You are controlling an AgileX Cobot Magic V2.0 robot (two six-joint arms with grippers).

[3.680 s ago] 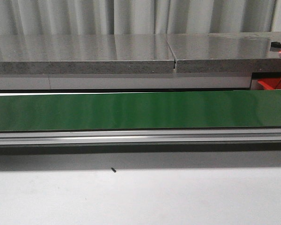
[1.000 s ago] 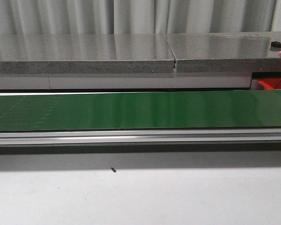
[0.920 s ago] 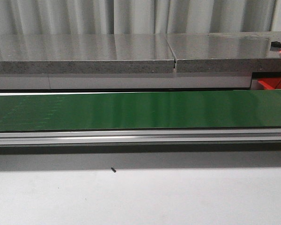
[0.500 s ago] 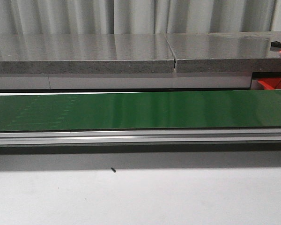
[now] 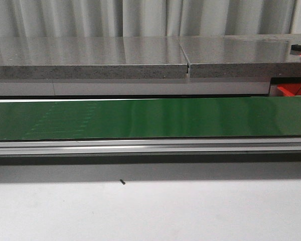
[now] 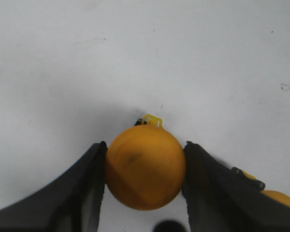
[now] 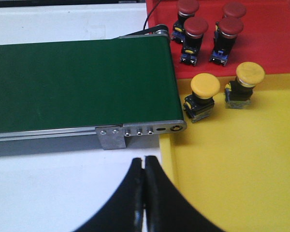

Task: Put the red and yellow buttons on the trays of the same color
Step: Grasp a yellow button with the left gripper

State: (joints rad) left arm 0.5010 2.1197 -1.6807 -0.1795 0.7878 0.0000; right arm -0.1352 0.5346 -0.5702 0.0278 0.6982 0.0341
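The left gripper [image 6: 145, 169] grips a yellow button [image 6: 145, 167] by its domed cap, one dark finger [image 6: 82, 188] pressed on each side, over the bare white worktop [image 6: 145, 58]. A small yellow tab of the button's body shows past the cap at 12 o'clock, and a second yellow-capped button [image 6: 280, 199] peeks in at about 4 o'clock, partly hidden behind the finger there.

The right gripper [image 7: 144, 193] has its fingers closed together on nothing, poised above the white worktop just short of the conveyor's end bracket [image 7: 135, 131]. The green belt [image 7: 77, 82] ends at about 12 o'clock of the fingers. Beyond that end lie the trays: the red tray [image 7: 270, 34] carries four red buttons [image 7: 195, 29], and the yellow tray [image 7: 232, 164] beside it carries two yellow buttons [image 7: 205, 87] near its border with the red one.

In the front view the green belt [image 5: 150, 118] runs across the whole width with nothing on it, a grey stone ledge [image 5: 90, 57] behind, and a small dark speck [image 5: 122, 182] on the worktop in front.
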